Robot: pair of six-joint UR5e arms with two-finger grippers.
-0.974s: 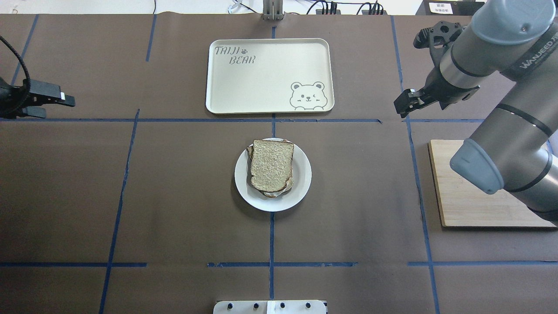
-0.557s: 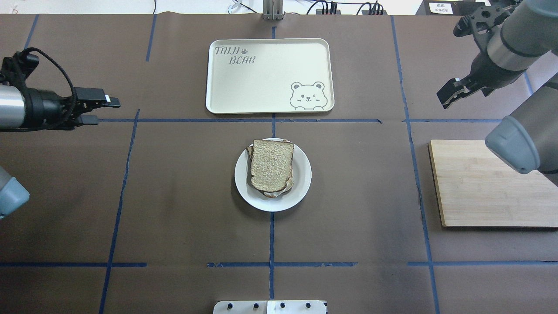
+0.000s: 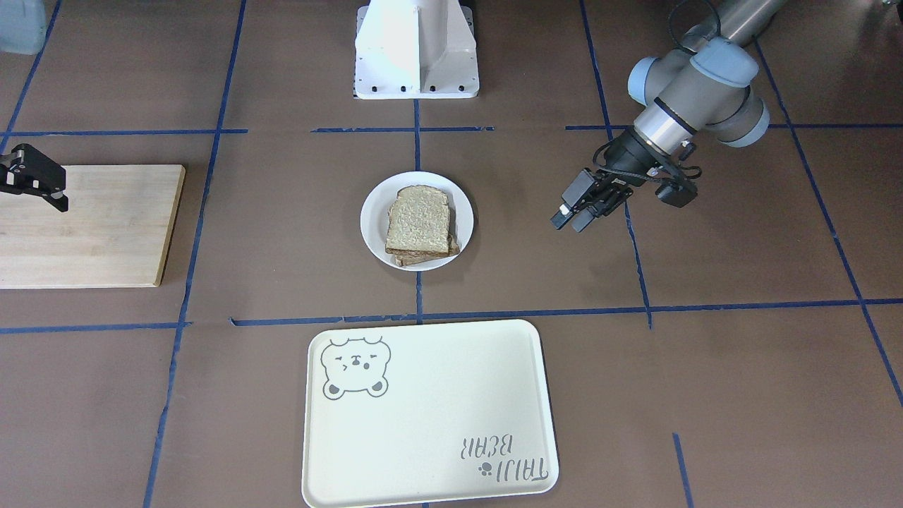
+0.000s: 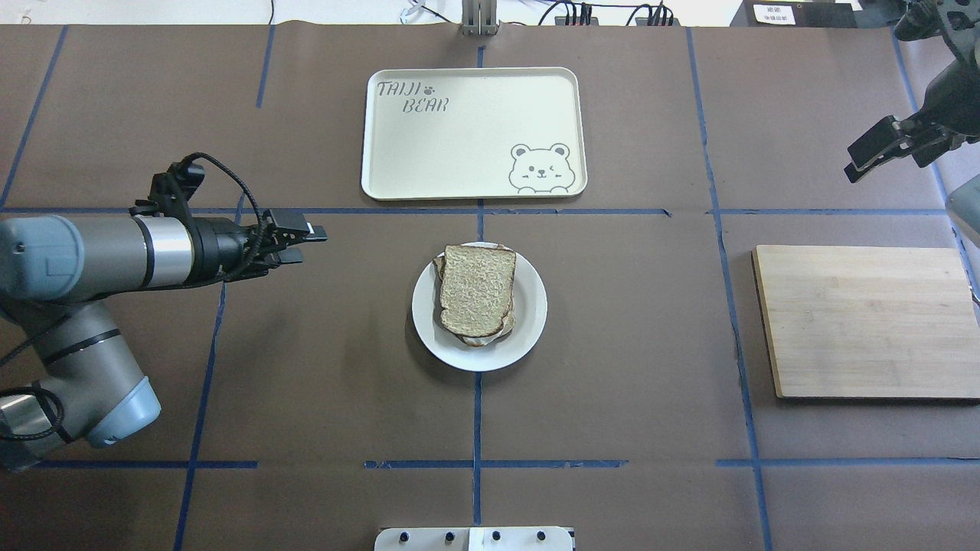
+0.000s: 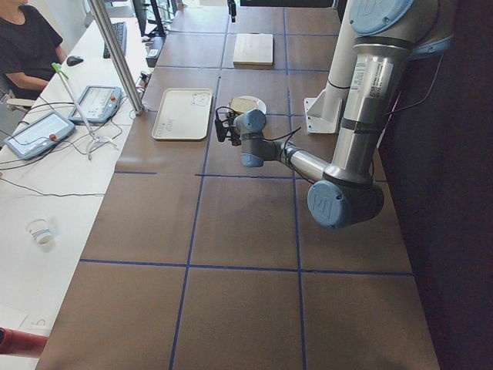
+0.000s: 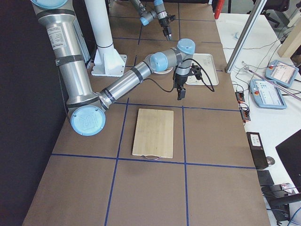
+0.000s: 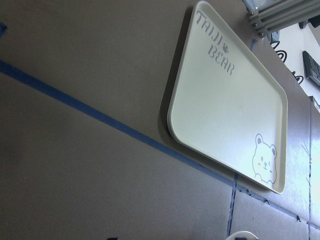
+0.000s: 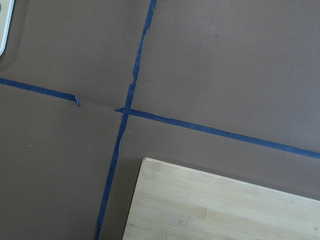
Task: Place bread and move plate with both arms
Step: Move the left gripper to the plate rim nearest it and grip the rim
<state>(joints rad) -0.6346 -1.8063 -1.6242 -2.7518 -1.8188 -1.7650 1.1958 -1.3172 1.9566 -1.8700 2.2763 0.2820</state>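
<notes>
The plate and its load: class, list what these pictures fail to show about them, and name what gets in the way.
- Under the bread on the plate: the overhead and front views show only layered edges, because the top slice covers what lies beneath.
- Left wrist view: only a sliver of the plate shows, cut off by the bottom edge.
- Exterior left view: plate and bread are too small and far away for detail.
- Right wrist view: neither appears.

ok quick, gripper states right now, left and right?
Left gripper: open, holding nothing.
Right gripper: nothing in it; open.
</notes>
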